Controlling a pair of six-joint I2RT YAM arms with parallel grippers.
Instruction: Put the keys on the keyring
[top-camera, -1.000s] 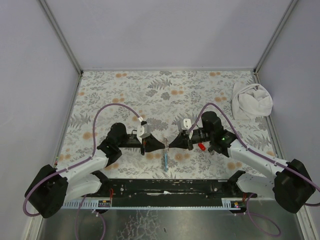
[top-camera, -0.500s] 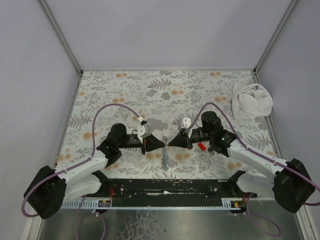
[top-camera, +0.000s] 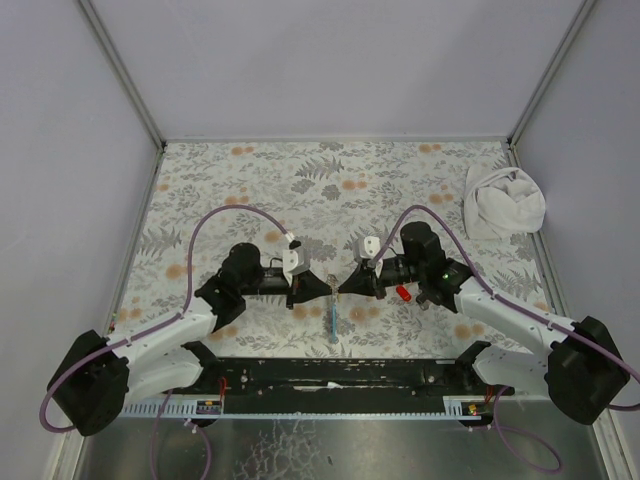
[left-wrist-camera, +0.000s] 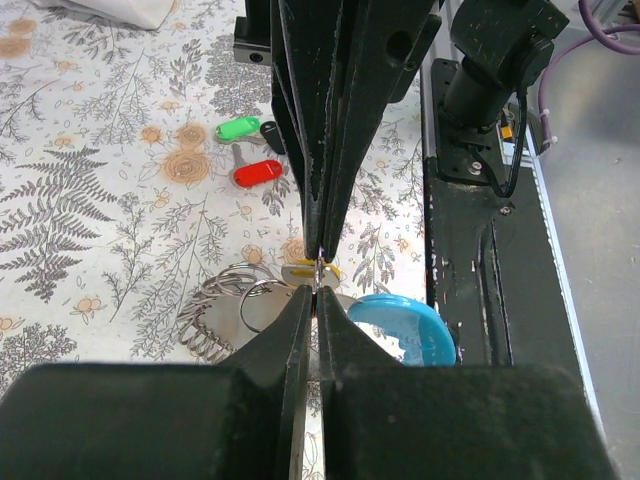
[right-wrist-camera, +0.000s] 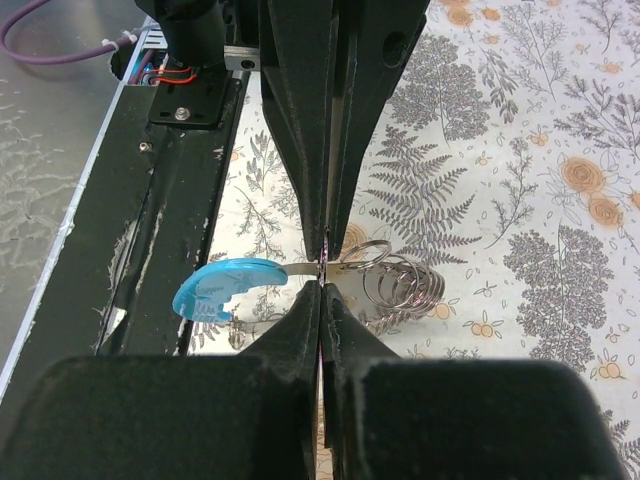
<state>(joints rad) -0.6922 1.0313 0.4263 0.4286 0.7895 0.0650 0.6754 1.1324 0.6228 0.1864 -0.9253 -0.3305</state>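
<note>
While left gripper and right gripper pinch the keyring tip-to-tip, expect the red key behind the right one.

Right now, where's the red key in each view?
Top external: red key on the table beside the right wrist, right of centre.
Left wrist: red key upper left, below the green key.
Right wrist: not in view.
Shared landmark: light blue tag, in all three views.

Shiny metal, glossy plastic, matt printed table.
Keyring coils are bright wire; blue tag and red key head seem smooth plastic.
</note>
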